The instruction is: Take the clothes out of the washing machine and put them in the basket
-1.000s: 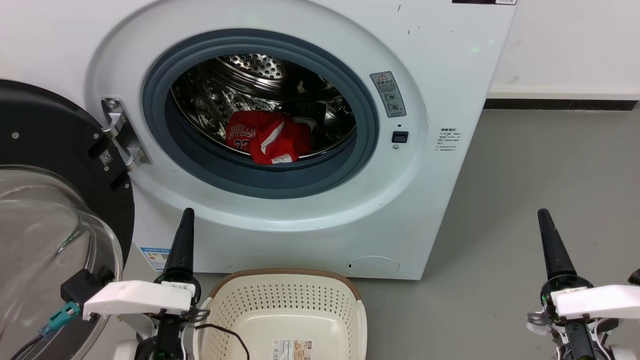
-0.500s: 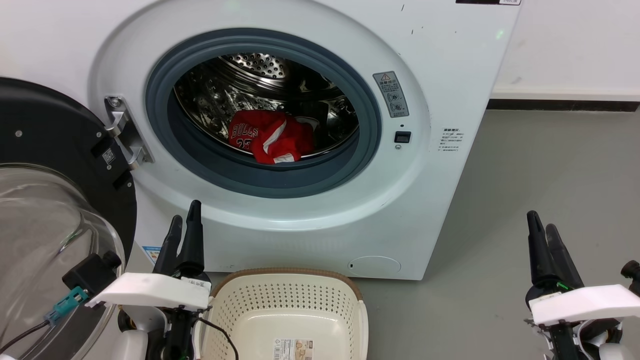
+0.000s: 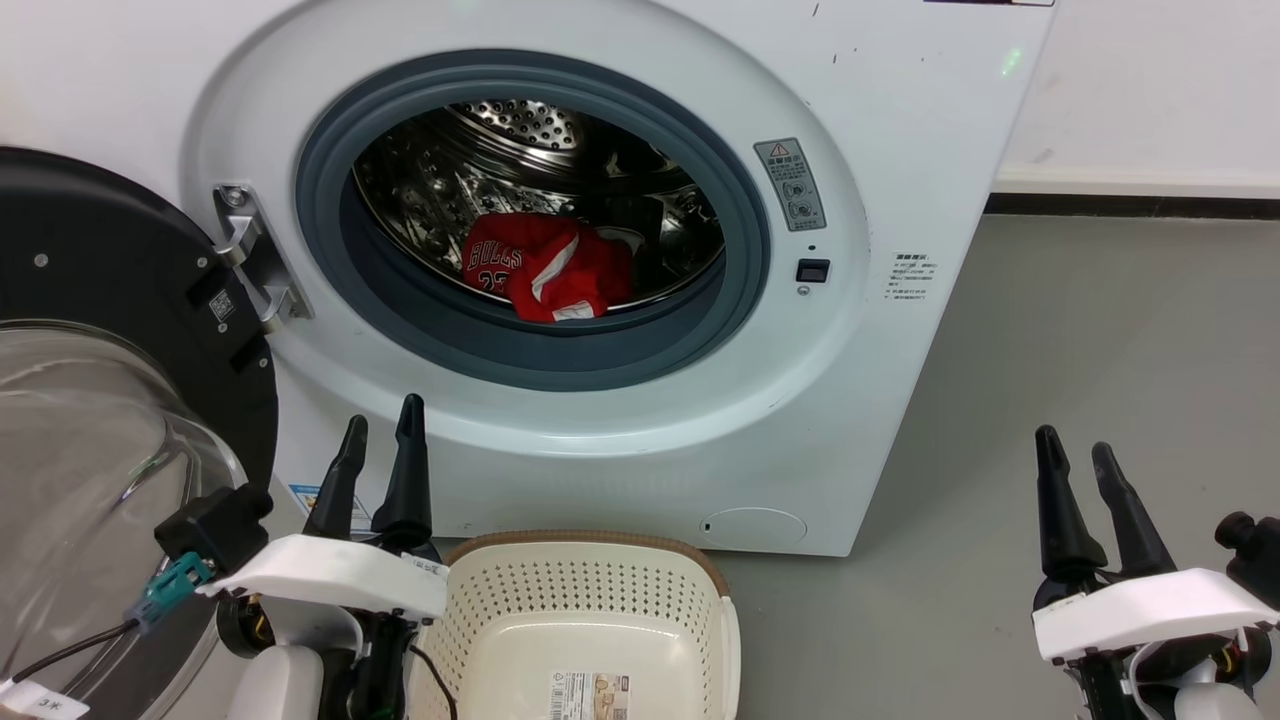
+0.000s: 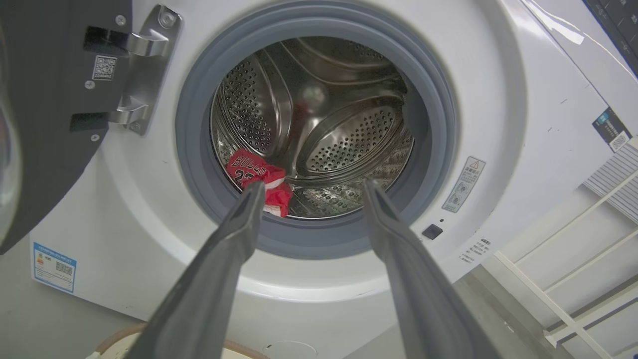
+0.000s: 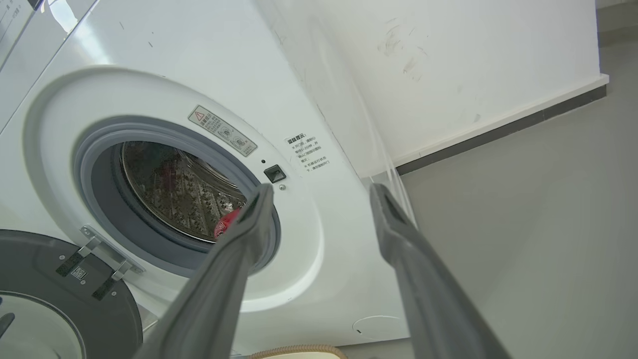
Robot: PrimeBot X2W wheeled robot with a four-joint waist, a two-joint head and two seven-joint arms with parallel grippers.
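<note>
**Nothing unloaded yet: the red heap lies in the drum**

The clothes (image 3: pixel 548 278) lie bunched at the bottom front of the steel drum (image 3: pixel 450 190) of the washing machine (image 3: pixel 900 150), whose glass door (image 3: pixel 90 260) hangs open at the left. The laundry basket (image 3: pixel 590 548), on the floor just before the washer, holds no garment, so the whole job is left.

The left gripper (image 3: pixel 383 415) and right gripper (image 3: pixel 1073 442) both hold nothing, their fingers parted, well short of the opening.

There are one washer, one basket and two grippers. The heap shows one "BULLS 23" jersey and perhaps a second garment, but the folds hide the count.
</note>
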